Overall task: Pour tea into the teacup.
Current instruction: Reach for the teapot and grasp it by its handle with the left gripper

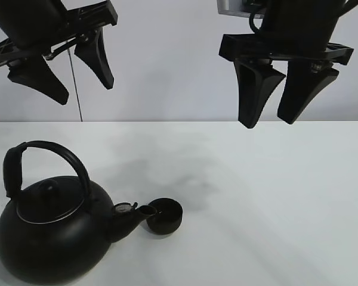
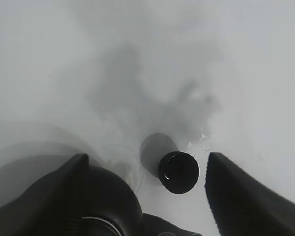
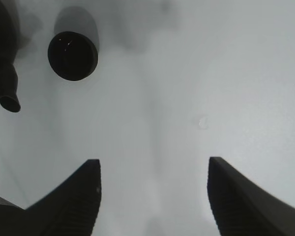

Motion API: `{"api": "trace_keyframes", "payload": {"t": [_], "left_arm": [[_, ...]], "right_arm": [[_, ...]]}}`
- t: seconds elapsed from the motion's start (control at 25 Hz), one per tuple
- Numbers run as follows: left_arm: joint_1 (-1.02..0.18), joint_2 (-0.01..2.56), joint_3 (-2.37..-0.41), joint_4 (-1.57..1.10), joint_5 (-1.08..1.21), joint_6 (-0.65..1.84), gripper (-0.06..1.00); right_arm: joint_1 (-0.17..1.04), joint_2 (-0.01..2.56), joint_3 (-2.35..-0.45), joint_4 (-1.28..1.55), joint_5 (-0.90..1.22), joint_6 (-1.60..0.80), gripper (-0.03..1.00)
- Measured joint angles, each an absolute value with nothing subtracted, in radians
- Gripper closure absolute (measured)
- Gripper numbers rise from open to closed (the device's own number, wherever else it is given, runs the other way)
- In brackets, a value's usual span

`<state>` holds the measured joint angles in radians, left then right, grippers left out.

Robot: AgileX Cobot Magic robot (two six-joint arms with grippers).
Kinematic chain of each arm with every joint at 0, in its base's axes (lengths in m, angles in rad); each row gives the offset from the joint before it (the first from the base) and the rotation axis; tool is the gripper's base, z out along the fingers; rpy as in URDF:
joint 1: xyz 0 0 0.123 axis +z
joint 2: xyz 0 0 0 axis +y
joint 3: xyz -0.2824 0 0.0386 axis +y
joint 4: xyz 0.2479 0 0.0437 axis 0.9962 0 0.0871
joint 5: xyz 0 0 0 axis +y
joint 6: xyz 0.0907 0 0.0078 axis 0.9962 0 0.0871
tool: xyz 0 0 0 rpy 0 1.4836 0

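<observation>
A small matte-black teacup [image 1: 164,215] stands on the white table, right at the tip of the kettle's spout [image 1: 144,210]. The big black round kettle [image 1: 51,229] with an arched handle sits upright at the front left. My left gripper [image 1: 61,72] hangs open high above the kettle, holding nothing. My right gripper [image 1: 280,98] hangs open high at the upper right, also empty. In the left wrist view the teacup [image 2: 178,172] lies between the open fingers, far below. The right wrist view shows the teacup [image 3: 73,55] and the spout [image 3: 9,101].
The white table [image 1: 274,202] stretches to the right of the cup. A thin vertical line [image 1: 76,89] runs down the pale back wall behind the left gripper.
</observation>
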<state>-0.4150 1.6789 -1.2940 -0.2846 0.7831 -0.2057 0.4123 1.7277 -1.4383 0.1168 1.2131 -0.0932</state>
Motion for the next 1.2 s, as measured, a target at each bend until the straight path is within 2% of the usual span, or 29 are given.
{"api": "trace_keyframes", "payload": {"t": [0.92,1.2], "left_arm": [[-0.415,1.679,-1.294,-0.284,0.779,-0.206,0.46],[-0.415,1.679,-1.294,-0.155,0.777,-0.179,0.47]], "right_arm": [[0.412,1.728,-1.438,0.117,1.211,-0.09,0.54],[0.412,1.728,-1.438,0.117,1.211,-0.09,0.54]]}}
